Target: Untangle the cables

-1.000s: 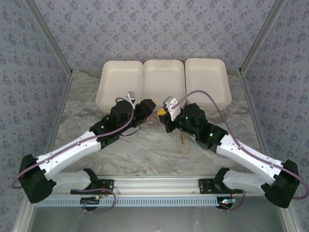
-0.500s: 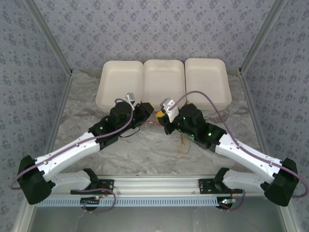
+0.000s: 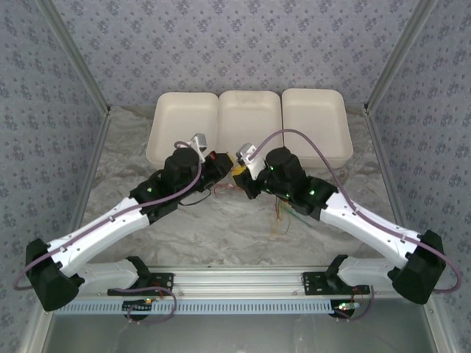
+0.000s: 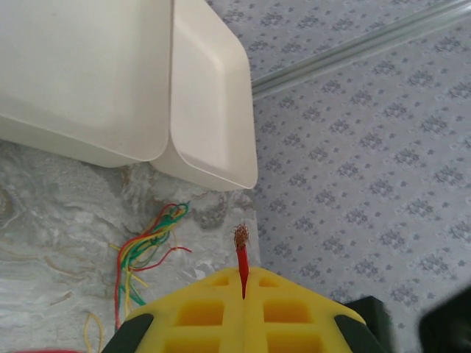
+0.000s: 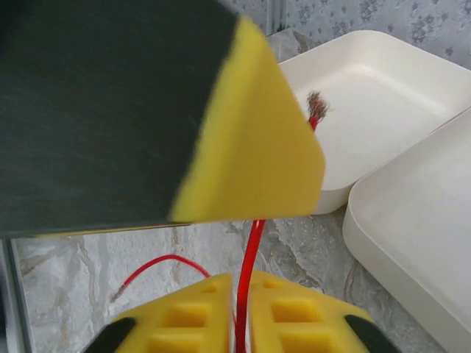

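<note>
The left gripper point(image 4: 243, 278) is clamped on a red cable point(image 4: 241, 259), whose frayed copper tip pokes up past the yellow pads. The right gripper point(image 5: 241, 290) has the same strand in a narrow slot between its pads, though I cannot tell whether it is pinched or merely enclosed. The other cables point(image 4: 147, 246) — red, green, yellow — lie loose on the marbled table point(image 4: 51, 220), near the white trays point(image 4: 210, 110).

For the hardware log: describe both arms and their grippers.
The left arm and right arm have white links, black joints and bases, small green lights and a mauve cable alongside. The left gripper and right gripper have yellow fingers with square recesses.
</note>
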Controlling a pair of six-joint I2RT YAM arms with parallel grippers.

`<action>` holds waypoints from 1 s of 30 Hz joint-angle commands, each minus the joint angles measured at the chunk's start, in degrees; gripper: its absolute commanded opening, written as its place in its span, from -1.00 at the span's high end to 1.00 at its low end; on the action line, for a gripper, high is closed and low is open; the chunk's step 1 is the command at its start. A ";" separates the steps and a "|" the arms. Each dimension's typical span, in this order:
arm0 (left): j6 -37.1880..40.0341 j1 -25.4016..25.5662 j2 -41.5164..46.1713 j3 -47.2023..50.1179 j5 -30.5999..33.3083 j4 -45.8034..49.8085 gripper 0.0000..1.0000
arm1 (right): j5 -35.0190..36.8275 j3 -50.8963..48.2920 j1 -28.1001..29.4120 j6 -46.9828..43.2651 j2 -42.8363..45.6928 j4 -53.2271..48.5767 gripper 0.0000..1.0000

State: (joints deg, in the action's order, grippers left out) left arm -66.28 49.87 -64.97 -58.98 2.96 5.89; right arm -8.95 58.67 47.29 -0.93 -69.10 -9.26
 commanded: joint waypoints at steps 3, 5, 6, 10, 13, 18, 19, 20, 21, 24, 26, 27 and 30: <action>4.85 0.03 0.20 -4.20 -3.52 0.84 1.00 | -5.87 -1.78 -2.37 3.06 -0.98 0.53 0.51; 5.18 0.05 -0.02 -4.43 -3.82 1.46 1.00 | -6.51 -3.08 -3.02 4.43 -0.15 2.81 0.53; 5.31 0.04 -0.13 -4.39 -3.84 1.78 1.00 | -6.62 -3.41 -3.16 4.76 0.22 3.45 0.54; 6.48 0.05 -0.38 -4.87 -3.28 3.19 1.00 | -6.75 -3.92 -3.34 5.41 2.30 3.85 0.47; 6.79 -0.15 -0.33 -5.02 -2.74 3.87 1.00 | -6.73 -5.09 -3.52 6.00 4.72 4.14 0.37; 7.08 -0.59 -0.49 -5.85 -2.73 3.75 1.00 | -7.24 -6.38 -4.27 6.73 5.73 3.62 0.85; 7.36 -0.65 -0.42 -6.39 -2.38 4.14 1.00 | -7.24 -6.38 -4.26 6.73 5.49 2.96 0.82; 7.80 -0.80 -0.34 -7.02 -2.10 4.67 1.00 | -7.21 -6.45 -4.23 6.66 5.31 2.31 0.78; 8.07 -0.97 -0.25 -7.51 -1.95 5.05 1.00 | -6.93 -6.66 -3.98 6.64 5.22 1.99 0.76; 8.77 -1.39 -0.29 -9.46 -2.16 5.69 1.00 | -4.91 -7.60 -3.49 6.88 4.97 1.79 0.83; 9.53 -1.48 -0.74 -11.35 -2.05 6.95 1.00 | -4.74 -7.89 -3.43 7.07 4.64 1.72 0.89; 9.95 -1.59 -1.06 -12.18 -2.15 7.53 1.00 | -4.76 -7.93 -3.29 7.11 4.51 1.55 0.91; 11.22 -1.77 -2.65 -14.53 -3.05 9.17 1.00 | -4.93 -7.92 -2.74 7.39 4.80 1.69 1.00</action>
State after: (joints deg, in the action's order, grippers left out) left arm -57.58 49.10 -67.35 -69.34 -0.62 15.18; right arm -14.79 51.77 44.05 5.61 -64.16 -5.17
